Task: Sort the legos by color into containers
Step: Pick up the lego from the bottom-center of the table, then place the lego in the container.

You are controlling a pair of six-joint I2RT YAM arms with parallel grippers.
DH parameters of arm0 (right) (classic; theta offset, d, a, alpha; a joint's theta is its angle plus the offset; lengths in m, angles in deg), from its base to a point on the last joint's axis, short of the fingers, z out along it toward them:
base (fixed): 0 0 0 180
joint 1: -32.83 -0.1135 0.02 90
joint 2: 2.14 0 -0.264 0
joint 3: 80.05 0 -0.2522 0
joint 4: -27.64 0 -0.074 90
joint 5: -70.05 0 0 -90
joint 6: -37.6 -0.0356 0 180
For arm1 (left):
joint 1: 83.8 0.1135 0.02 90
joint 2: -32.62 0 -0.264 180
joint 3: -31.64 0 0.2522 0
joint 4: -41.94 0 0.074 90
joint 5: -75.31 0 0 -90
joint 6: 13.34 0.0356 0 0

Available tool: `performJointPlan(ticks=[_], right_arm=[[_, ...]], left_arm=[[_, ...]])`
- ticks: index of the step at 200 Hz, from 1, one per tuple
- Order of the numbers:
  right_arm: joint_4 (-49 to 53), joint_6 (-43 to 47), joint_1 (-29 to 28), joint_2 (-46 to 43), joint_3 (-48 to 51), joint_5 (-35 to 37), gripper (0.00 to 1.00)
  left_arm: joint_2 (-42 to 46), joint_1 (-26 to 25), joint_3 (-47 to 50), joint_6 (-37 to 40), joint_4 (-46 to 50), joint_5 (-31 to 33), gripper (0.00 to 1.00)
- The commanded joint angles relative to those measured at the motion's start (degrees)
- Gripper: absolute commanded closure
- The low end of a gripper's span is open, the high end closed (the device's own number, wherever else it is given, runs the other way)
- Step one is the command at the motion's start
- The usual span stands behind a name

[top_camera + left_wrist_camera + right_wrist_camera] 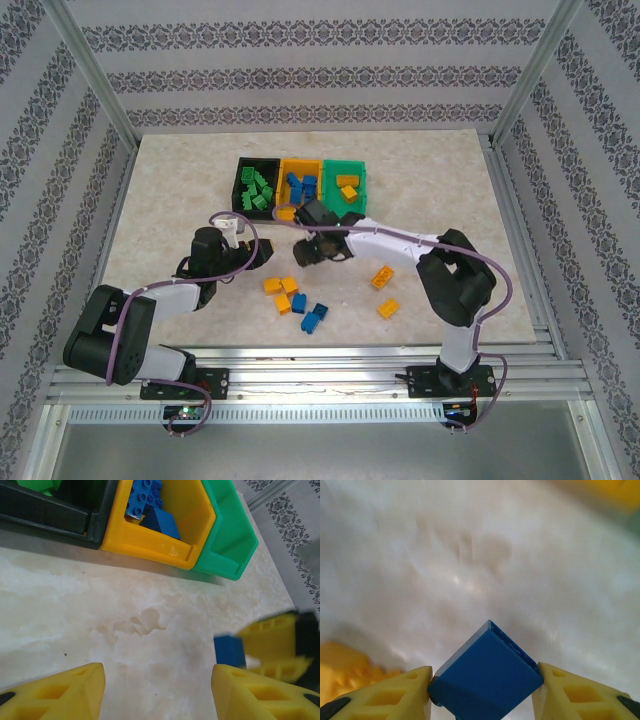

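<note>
The right gripper (484, 679) is squeezing a blue brick (487, 667) between its two yellow fingers (402, 695). The brick sits tilted in the grip, with one corner pointing away from the camera. It is held over the table (180, 200), near the front of the bins.

The left gripper (159, 672) is let go wide, with nothing between its fingers, just bare table. It points at the yellow bin (150, 542).

The three bins stand joined in a row at the far side. The black bin (242, 185) has green bricks (258, 190) in it. The yellow bin has blue bricks (300, 185) in it. The green bin (345, 162) has orange bricks (347, 187) in it.

More bricks lie loose on the table near the arms: three orange ones (283, 290) touching or just beside three blue ones (312, 315), and two other orange ones (385, 292) off to the right.
</note>
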Motion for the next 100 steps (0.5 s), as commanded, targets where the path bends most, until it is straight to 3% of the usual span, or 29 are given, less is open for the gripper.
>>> performJointPlan(ticks=[1,30,63,100], right_arm=[[-1.99,2.06,2.63,3.22,-6.81,-0.36,0.52],[-1.06,3.17,5.01,9.79,-18.47,0.33,0.49],[2.8,4.44,6.57,16.94,-30.66,-0.09,0.39],[-0.19,3.64,5.77,13.84,-25.14,-0.85,0.38]], left_arm=[[-0.6,-0.7,-1.38,0.9,0.13,-0.43,0.42],[-0.34,-0.73,-1.55,1.51,0.96,-0.03,0.42],[0.84,-0.71,-1.61,2.34,2.34,0.87,0.42],[0.08,-0.71,-1.89,2.11,2.14,0.33,0.42]])
